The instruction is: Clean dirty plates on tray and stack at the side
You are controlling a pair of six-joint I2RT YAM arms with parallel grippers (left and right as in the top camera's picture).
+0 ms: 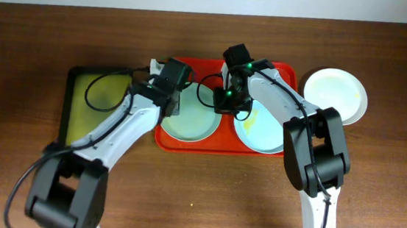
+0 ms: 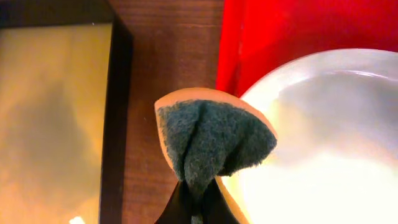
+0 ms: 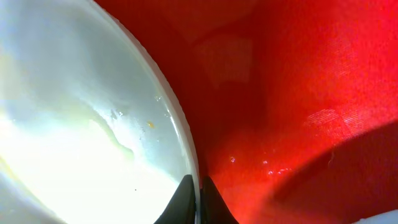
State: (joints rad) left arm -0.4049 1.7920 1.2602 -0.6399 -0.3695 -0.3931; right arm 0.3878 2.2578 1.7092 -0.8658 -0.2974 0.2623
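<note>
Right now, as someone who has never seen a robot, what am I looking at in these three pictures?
Two robot arms work at a wooden table. One picture looks down from above; the other two come from cameras on the wrists. On a red tray lie a pale plate and a smeared plate. A white plate sits beside it on the table, and a black-rimmed tray lies on the other side. The left gripper holds a sponge at the pale plate's edge. The right gripper pinches the pale plate's rim.

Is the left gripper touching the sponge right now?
Touching. The left wrist view shows the sponge folded, its lower end pinched between the dark fingers of the left gripper.
</note>
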